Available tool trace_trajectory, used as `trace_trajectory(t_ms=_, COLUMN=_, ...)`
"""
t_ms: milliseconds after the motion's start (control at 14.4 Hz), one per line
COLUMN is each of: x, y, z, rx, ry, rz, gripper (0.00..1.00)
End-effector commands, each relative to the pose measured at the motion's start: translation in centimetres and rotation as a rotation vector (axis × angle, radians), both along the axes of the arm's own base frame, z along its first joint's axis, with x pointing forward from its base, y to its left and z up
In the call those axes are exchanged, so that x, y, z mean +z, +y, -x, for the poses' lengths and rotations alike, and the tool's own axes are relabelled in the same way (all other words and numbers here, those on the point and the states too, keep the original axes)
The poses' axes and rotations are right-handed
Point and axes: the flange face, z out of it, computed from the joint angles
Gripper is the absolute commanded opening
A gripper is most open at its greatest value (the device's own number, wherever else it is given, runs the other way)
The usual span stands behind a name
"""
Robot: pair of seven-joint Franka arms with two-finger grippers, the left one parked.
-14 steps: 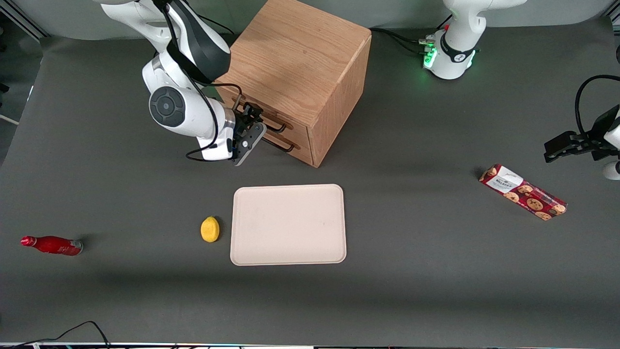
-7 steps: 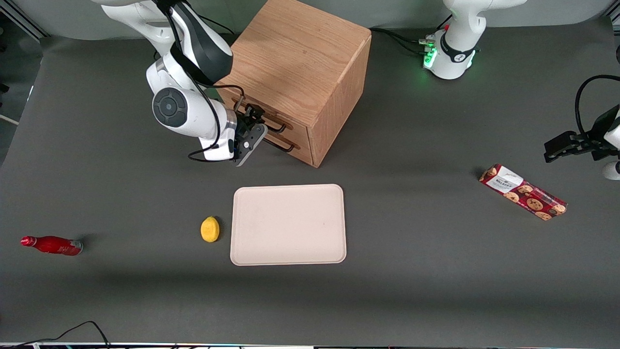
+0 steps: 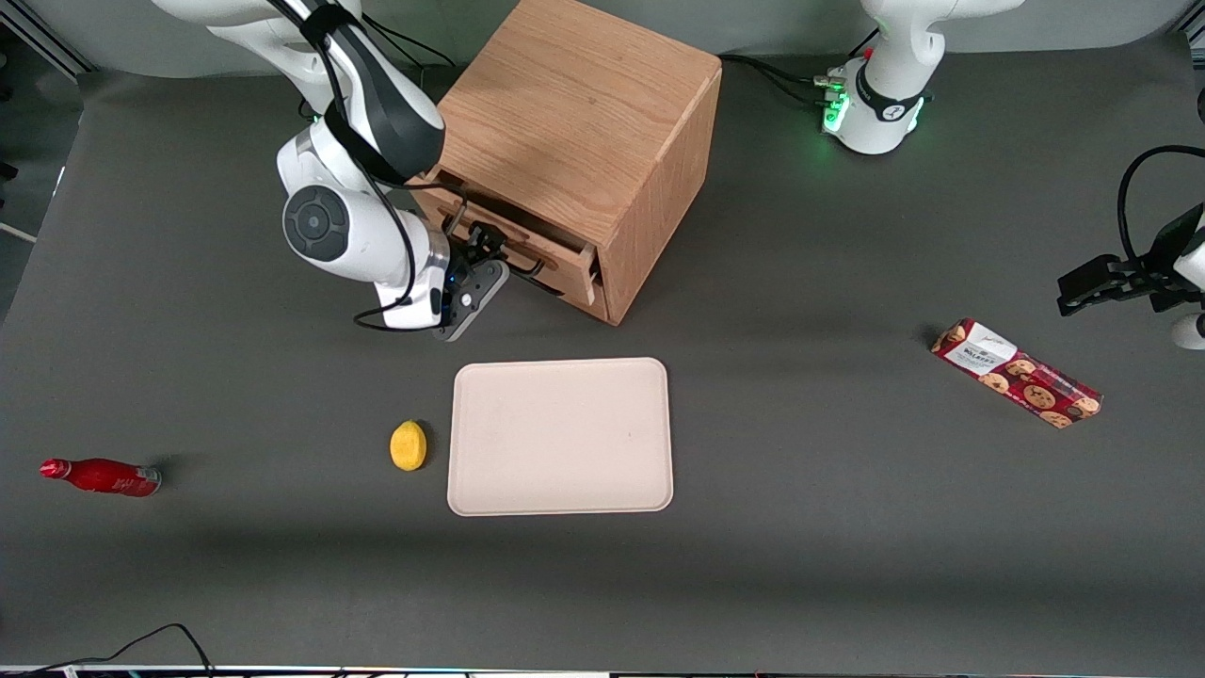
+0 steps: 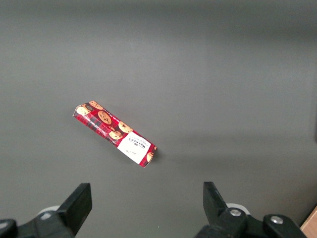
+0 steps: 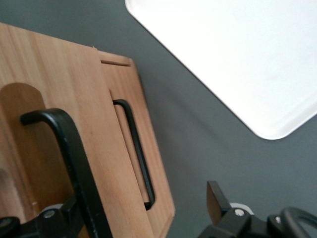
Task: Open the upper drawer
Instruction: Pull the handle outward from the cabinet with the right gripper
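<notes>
A red packet of cookies (image 4: 114, 134) printed with biscuit pictures and a white label lies flat and askew on the dark grey desk (image 4: 208, 74), alone in open space. A sliver of tan wood (image 4: 310, 229) shows beside it, well apart from the packet.

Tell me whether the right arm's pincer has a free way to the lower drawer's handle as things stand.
Probably not straight away. The pincer sits at the upper drawer, which is pulled partly out and overhangs the lower drawer's handle. The arm would likely have to come in low, from in front of the cabinet.
</notes>
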Motion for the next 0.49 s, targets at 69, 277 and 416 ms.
trace_trajectory(t_ms=69, x=-0.5, y=-1.2, z=-3.1, rx=-0.004, ry=-0.017, rz=-0.011, gripper=1.0)
trace_trajectory(t_ms=277, x=-0.5, y=-3.9, z=-5.6, rx=0.01, ry=-0.048, rz=0.003, gripper=1.0)
trace_trajectory(t_ms=416, x=-0.4, y=-4.8, z=-6.7, rx=0.021, ry=-0.062, rz=-0.009, gripper=1.0)
